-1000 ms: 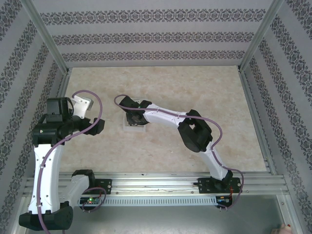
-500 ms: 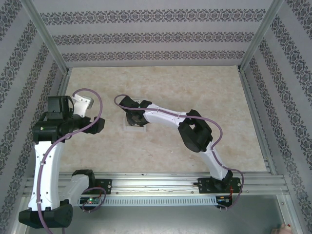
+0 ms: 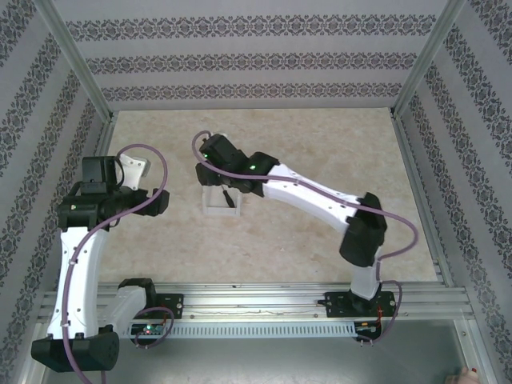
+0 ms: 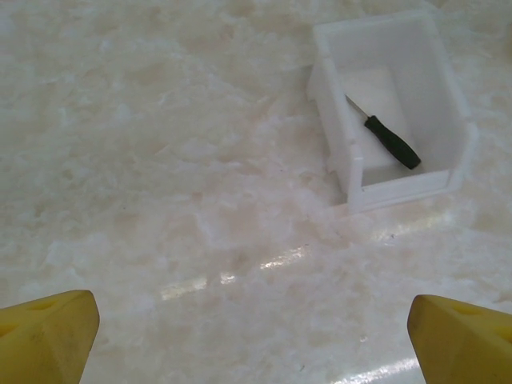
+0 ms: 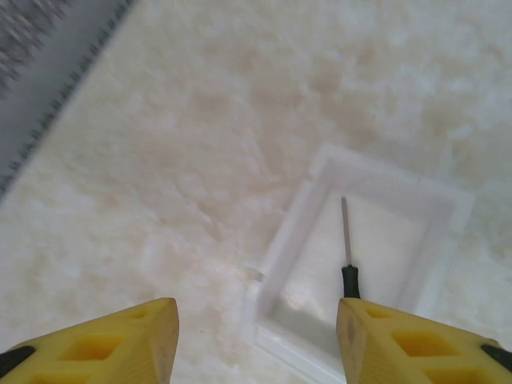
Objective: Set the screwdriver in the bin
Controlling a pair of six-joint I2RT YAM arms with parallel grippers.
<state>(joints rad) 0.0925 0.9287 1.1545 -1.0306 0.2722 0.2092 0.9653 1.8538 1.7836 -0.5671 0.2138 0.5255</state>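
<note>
I see the screwdriver (image 4: 390,140) lying flat inside the bin (image 4: 336,120) on the tabletop (image 4: 160,160). Right pincer (image 5: 256,336) hovers near the bin, spread and empty. Left pincer (image 4: 252,328) is spread too, well apart from it and probably empty, but its tips are mostly cropped.

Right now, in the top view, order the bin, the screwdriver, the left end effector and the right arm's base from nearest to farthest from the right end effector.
1. bin, mid-table, with the screwdriver inside it: too close to call.
2. left end effector, to the left.
3. right arm's base, at the near edge.
</note>
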